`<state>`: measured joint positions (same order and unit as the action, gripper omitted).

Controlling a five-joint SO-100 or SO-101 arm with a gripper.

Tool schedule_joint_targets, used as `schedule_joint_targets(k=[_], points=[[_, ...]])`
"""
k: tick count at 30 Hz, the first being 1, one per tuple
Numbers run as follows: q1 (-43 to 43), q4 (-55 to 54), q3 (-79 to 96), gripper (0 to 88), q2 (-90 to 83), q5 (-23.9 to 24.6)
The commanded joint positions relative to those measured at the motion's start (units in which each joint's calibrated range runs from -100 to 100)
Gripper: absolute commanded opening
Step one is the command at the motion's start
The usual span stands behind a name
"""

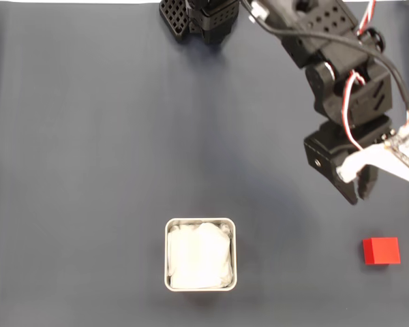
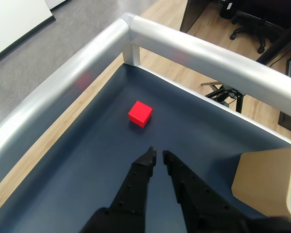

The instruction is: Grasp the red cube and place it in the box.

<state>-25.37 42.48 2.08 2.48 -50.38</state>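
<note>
**Approach phase: red cube not yet grasped**

The red cube is seen sitting flat on the dark worktop, near the right edge of the fixed view and well apart from the box. In the wrist view the red cube lies ahead of the fingertips, slightly to their left, with open worktop between.

The gripper is held above and up-frame of the cube in the fixed view. The jaws are nearly closed, with only a narrow slit between the tips in the wrist view, and nothing is held.

Step in hand, as judged: reach toward the cube; grasp not started. The next move calls for the jaws to be opened wider than the cube, then advanced and lowered so that it is straddled. The cube appears turned relative to the jaw line, so a wrist roll may be needed.

The box, lined with white paper and with no cube in it, is shown by the fixed view. The silver rail edging the worktop corner, wood floor and chair legs beyond are shown by the wrist view.
</note>
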Motion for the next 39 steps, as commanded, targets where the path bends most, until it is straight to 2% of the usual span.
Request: schedule_joint_targets(k=[1, 11, 24, 39], points=[[-1.0, -1.3, -5.8, 5.9, 1.9, 0.6], [-1.1, -1.3, -13.0, 13.6, 10.2, 0.9], [-0.5, -3.4, -14.1, 22.8, 15.6, 1.0], [-0.1, -9.4, -16.6, 33.3, 21.4, 0.2]])
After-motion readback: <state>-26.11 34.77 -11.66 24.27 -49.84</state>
